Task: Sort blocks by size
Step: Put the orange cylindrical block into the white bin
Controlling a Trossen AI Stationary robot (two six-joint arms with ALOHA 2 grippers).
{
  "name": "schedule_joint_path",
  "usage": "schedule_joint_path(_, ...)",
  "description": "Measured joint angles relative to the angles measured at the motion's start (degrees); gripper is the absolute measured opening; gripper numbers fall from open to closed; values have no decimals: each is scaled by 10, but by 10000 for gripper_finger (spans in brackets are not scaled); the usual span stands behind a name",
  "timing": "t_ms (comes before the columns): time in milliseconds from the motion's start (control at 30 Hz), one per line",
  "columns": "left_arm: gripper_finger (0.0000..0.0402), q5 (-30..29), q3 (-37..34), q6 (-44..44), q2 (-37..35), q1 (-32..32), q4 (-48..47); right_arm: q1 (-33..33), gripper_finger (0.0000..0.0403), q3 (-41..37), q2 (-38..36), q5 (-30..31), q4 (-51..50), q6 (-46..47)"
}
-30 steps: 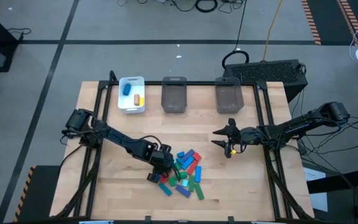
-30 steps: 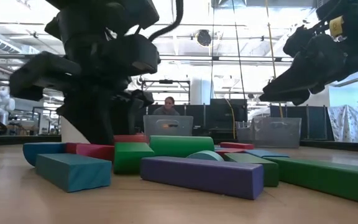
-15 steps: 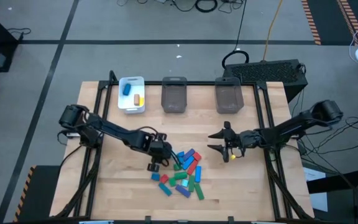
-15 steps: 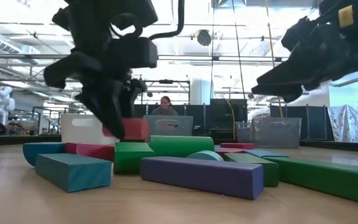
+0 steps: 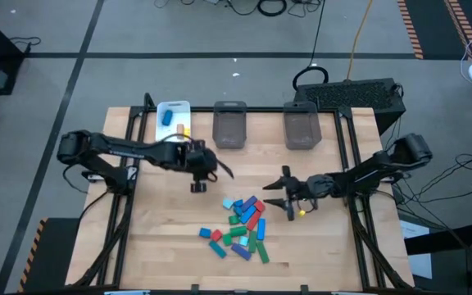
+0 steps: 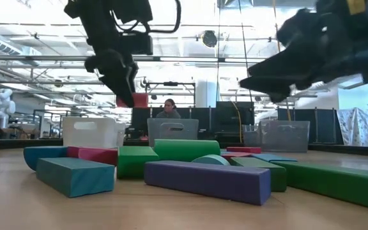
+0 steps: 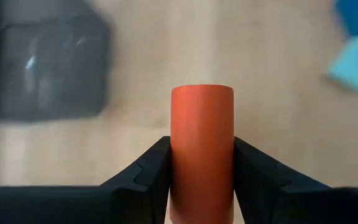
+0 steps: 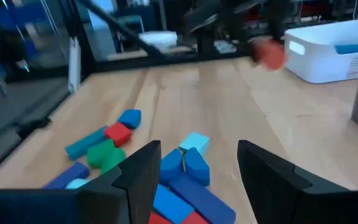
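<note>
Light wooden table [image 5: 326, 246]: white plastic tray [image 5: 173, 109] on the back-left edge, with a small blue block [image 5: 167, 117] and a small yellow block [image 5: 182, 131] in it. Two grey plastic bins [image 5: 229, 127] sit side by side right of the tray, along the back edge. Pile of loose coloured blocks [image 5: 242, 225] lies front centre. In the pile's front, a long purple bar [image 6: 213, 181]; behind it a green bar [image 6: 185, 149]; left of it a teal bar [image 6: 75, 176]. Left gripper [image 5: 197, 185] hangs above the table between tray and pile, clamped on a short red block [image 7: 202, 149], which is off the surface. Right gripper [image 5: 279, 199] is just right of the pile, fingers spread, apart from the blocks.
</note>
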Motion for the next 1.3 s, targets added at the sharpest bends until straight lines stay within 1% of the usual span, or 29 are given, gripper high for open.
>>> schedule_joint_path(200,141,-21,0,20,-18,84,-36,-9,201,127,81,-2,-68,-79)
schedule_joint_path(267,141,-22,0,20,-25,113,-35,-11,201,158,94,-2,-100,-103)
schedule_joint_path(333,141,-22,0,19,-34,140,-45,-10,201,185,106,-3,-134,-108)
schedule_joint_path(433,141,-22,0,19,-49,180,-58,-9,201,202,122,-4,-165,-91)
schedule_joint_path(567,141,-24,1,8,-73,230,-91,-7,201,202,142,-18,-154,-46)
schedule_joint_path(733,141,-30,1,-11,-102,284,-135,-8,201,210,166,-15,-147,10)
schedule_joint_path(800,141,-36,1,-22,-106,302,-134,-8,201,210,175,-11,-147,22)
schedule_joint_path(900,141,-36,0,-37,-103,332,-133,-7,201,219,189,2,-146,42)
schedule_joint_path(1067,141,-37,0,-41,-74,375,-122,-6,201,226,196,4,-148,79)
schedule_joint_path(1300,144,-35,0,-36,-25,419,-93,19,201,247,196,3,-149,74)
